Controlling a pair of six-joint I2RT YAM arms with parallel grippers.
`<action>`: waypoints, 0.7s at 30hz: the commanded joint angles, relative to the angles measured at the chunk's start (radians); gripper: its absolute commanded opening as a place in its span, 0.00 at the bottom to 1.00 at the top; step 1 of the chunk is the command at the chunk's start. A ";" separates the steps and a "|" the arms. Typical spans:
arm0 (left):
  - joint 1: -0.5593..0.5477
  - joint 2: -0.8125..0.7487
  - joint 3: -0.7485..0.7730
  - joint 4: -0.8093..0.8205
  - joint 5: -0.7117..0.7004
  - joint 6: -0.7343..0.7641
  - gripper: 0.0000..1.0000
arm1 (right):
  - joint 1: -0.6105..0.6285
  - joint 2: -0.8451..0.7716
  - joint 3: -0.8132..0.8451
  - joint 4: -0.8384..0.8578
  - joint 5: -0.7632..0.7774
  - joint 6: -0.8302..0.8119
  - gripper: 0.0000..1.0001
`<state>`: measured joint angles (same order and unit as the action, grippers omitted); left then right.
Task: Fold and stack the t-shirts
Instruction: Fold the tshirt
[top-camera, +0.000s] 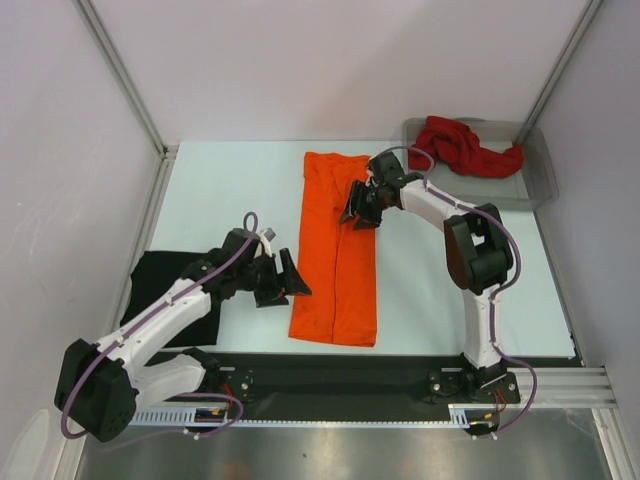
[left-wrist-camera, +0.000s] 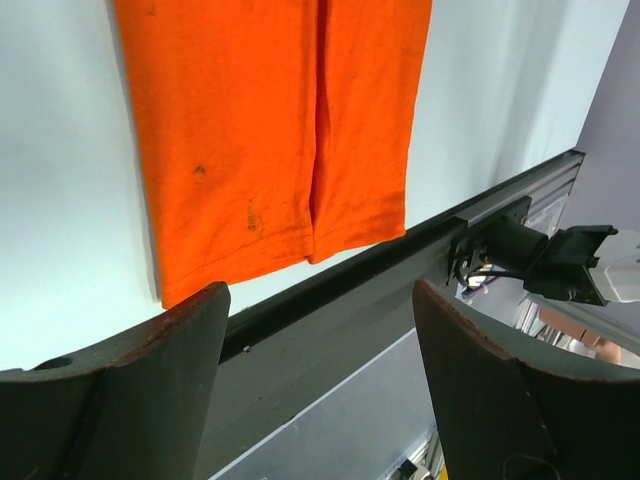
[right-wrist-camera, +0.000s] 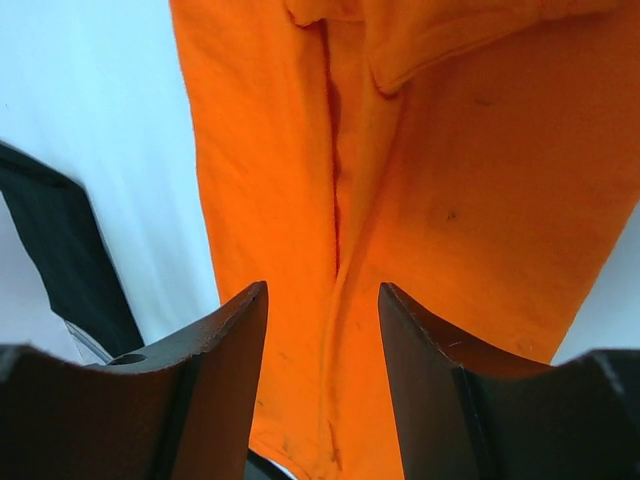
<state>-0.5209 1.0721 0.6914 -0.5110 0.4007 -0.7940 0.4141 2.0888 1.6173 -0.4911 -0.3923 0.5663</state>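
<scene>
Pale table (top-camera: 230, 190), white walls on three sides. Top view:
- orange t-shirt (top-camera: 335, 270) mid-table, folded into a long strip running far to near
- black t-shirt (top-camera: 165, 280) flat at the left edge, partly under the left arm
- dark red t-shirt (top-camera: 460, 145) bunched in the grey tray (top-camera: 535, 195), far right corner
- left gripper (top-camera: 288, 285) just beside the orange strip's left edge, near end
- right gripper (top-camera: 357, 215) over the strip's far half

Left wrist view: left gripper (left-wrist-camera: 320, 290) has its fingers (left-wrist-camera: 130, 390) spread wide, nothing between them. Orange t-shirt (left-wrist-camera: 270, 130) lies beyond, a few dark specks near the hem, which ends just short of the black rail (left-wrist-camera: 360, 290) at the table edge.

Right wrist view: right gripper (right-wrist-camera: 322, 290) has its fingers (right-wrist-camera: 220, 380) roughly half apart. Orange t-shirt (right-wrist-camera: 450, 200) fills the view, its centre crease running straight through the gap. No cloth visibly pinched; can't tell if the tips touch the fabric.
</scene>
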 joint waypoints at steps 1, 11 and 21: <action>0.027 -0.029 -0.010 0.014 0.030 0.033 0.80 | -0.011 0.030 0.018 0.057 -0.040 0.018 0.54; 0.065 -0.040 -0.024 0.002 0.046 0.047 0.79 | -0.018 0.141 0.096 0.071 -0.109 0.061 0.53; 0.087 -0.041 -0.039 0.008 0.055 0.053 0.79 | -0.015 0.203 0.208 0.075 -0.122 0.106 0.53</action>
<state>-0.4461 1.0504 0.6621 -0.5220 0.4278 -0.7658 0.3988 2.2784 1.7580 -0.4324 -0.4946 0.6548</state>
